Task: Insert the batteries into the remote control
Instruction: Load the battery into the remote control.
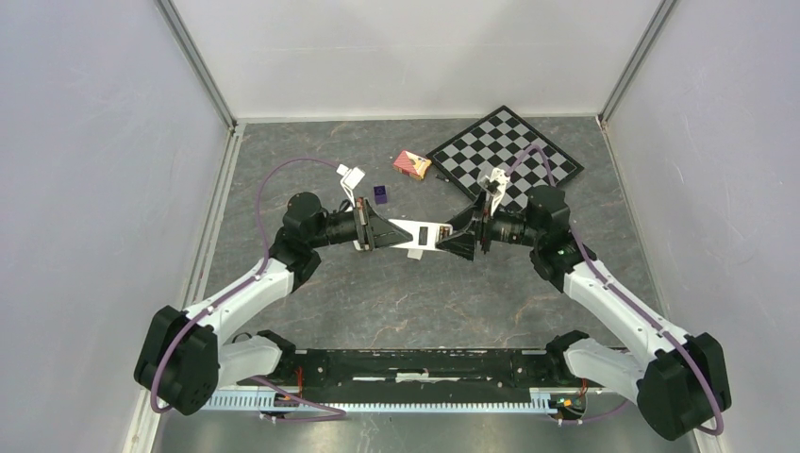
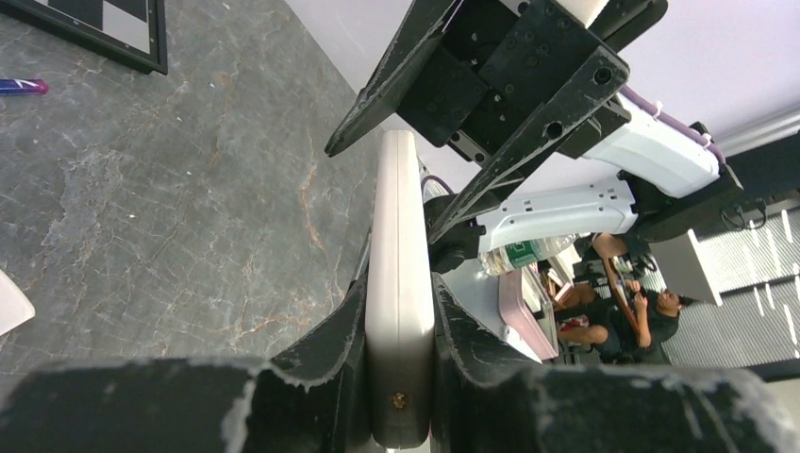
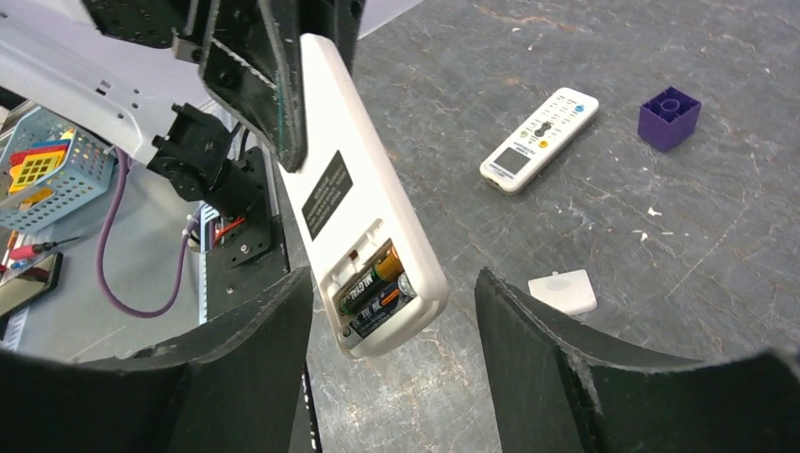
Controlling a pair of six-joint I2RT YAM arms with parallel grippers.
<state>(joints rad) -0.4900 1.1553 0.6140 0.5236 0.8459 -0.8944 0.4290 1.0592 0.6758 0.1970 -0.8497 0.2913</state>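
Top view: the left gripper (image 1: 404,232) and the right gripper (image 1: 443,241) meet nose to nose above the middle of the mottled grey stone-look table (image 1: 396,311). Between them spans the remote control (image 1: 422,237), a slim pale tan-white plastic bar held off the table. The left gripper is clamped on its 9 o'clock end, and the right gripper's tips sit at its 3 o'clock end. From the remote control, a small purple plastic block (image 1: 380,194) lies at 11 o'clock. A small red-and-orange printed box (image 1: 412,164) lies at 12 o'clock. A black-and-white chequered board (image 1: 505,151) lies at 1 o'clock, partly behind the right wrist.

Left wrist view: the remote control is seen edge-on, pinched between the left fingers (image 2: 311,377), one on each side. The right gripper fills 12 to 1 o'clock, crowding the far end. A thin purple cylinder (image 2: 24,87) lies on the table at 10 o'clock, just below the board's corner. Whether it is a battery I cannot tell.

Right wrist view: the bay at the near end of the remote control stands uncovered, with two batteries (image 3: 377,288) side by side in it. The right fingers (image 3: 566,368) are spread wide, one on each side of that end, with a clear gap at 3 o'clock. On the table beyond lie a white plastic remote with its buttons up (image 3: 538,140) at 1 o'clock, the purple plastic block at 2 o'clock and a small white rectangular plate (image 3: 563,291) at 3 o'clock.
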